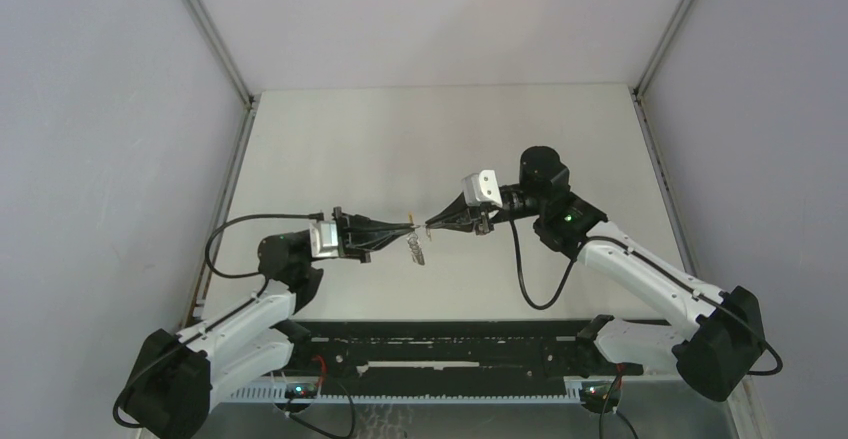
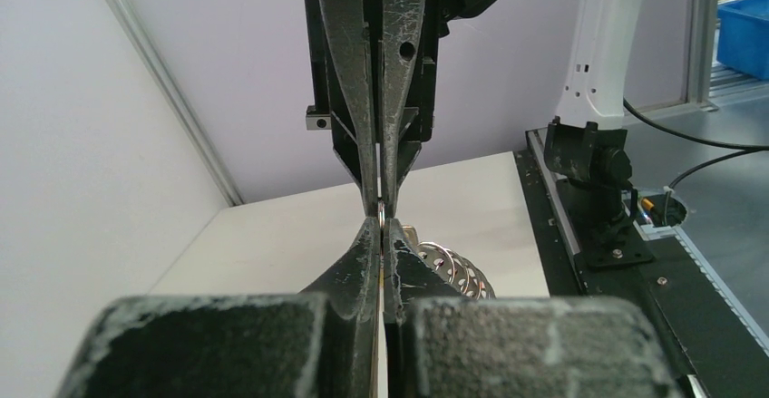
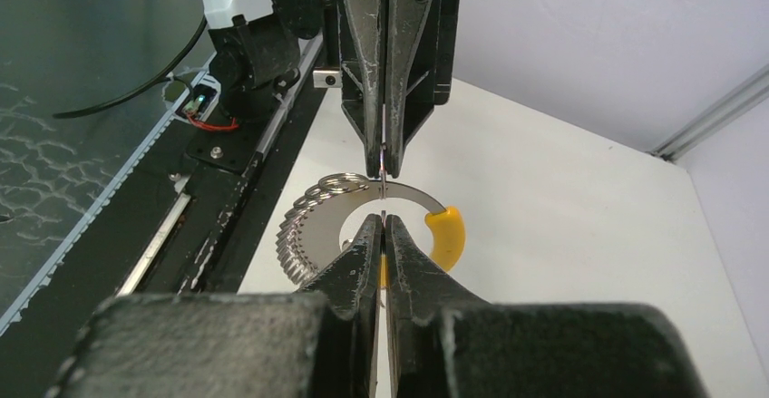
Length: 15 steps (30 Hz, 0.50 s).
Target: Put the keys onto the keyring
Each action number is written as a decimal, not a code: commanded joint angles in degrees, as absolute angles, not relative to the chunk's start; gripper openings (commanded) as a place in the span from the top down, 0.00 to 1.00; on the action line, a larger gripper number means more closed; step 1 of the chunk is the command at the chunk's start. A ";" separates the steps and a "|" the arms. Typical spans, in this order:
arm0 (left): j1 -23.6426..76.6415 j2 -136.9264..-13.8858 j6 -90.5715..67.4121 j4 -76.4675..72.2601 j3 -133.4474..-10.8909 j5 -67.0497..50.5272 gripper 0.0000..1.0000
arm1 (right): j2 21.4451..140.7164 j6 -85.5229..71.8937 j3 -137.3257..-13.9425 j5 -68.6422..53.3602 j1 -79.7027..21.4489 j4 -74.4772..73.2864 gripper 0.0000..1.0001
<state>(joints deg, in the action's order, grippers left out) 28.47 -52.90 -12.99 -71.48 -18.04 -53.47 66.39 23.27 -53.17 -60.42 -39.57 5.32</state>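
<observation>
keyring (image 3: 410, 196): flat grey metal arc (yellow-orange end)

Your left gripper (image 1: 408, 226) and right gripper (image 1: 433, 223) meet tip to tip above the middle of the table (image 1: 400, 129); the keyring (image 1: 418, 248) hangs just below them.

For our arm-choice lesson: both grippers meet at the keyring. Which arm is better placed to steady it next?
Left, probably: the left gripper, shut, sits on the rim of the keyring, which hangs beneath it. The right gripper, also shut, meets it head-on.
</observation>
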 commanded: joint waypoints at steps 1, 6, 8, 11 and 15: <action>28.13 -52.87 -14.37 -76.48 -21.35 -54.43 1.00 | 66.20 22.43 -54.93 -60.16 -40.08 7.53 1.00; 28.13 -53.12 -14.46 -76.60 -21.35 -54.72 1.00 | 66.17 21.44 -54.93 -60.56 -40.09 8.65 1.00; 28.13 -53.18 -14.50 -76.72 -21.33 -54.69 1.00 | 66.18 20.92 -54.93 -61.05 -40.14 9.15 1.00; 28.13 -53.10 -14.47 -76.76 -21.36 -54.72 1.00 | 66.18 20.58 -54.93 -61.62 -40.32 9.47 1.00; 28.13 -52.84 -14.48 -77.00 -21.15 -54.60 1.00 | 66.48 20.13 -54.93 -62.34 -40.43 9.90 1.00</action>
<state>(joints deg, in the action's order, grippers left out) 28.47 -53.25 -13.02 -71.66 -18.04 -54.70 66.39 21.63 -53.17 -60.69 -39.92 7.16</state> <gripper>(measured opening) 0.008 0.005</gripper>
